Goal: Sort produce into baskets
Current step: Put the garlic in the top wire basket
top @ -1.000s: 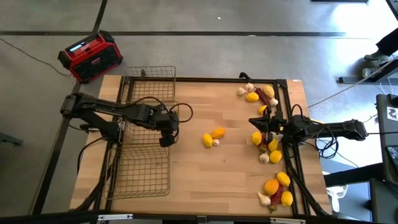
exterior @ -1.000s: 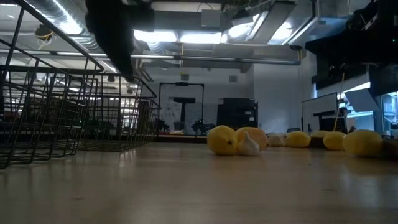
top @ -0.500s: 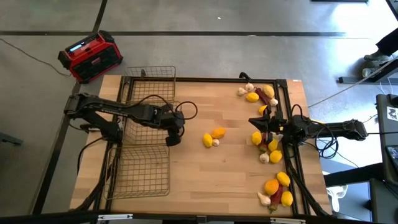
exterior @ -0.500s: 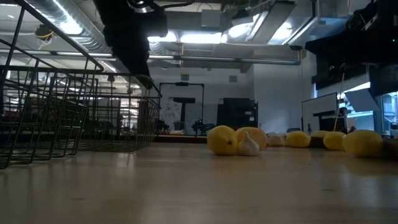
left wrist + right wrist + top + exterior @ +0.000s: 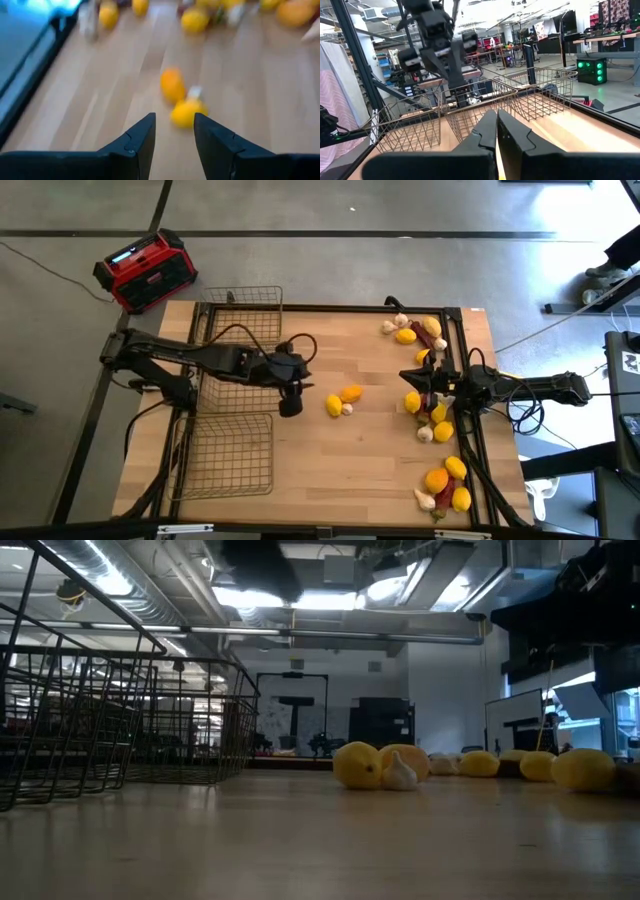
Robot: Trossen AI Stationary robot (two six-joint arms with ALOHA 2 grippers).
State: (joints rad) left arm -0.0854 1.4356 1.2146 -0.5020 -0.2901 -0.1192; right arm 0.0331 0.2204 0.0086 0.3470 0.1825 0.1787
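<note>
My left gripper is open and empty above the bare table, just right of the baskets. Its fingers frame a lemon, an orange and a garlic bulb lying together mid-table. My right gripper is shut and holds nothing, hovering by the produce along the table's right side: lemons, garlic and red chilies. Three wire baskets stand in a column on the table's left.
More produce lies at the far right and near right of the table. A red-and-black box stands on the floor beyond the far left corner. Bare wood lies between the baskets and the mid-table cluster.
My left gripper has gone from over the middle basket's right edge toward the table's right, out over the bare wood and closer to the mid-table lemon, orange and garlic.
</note>
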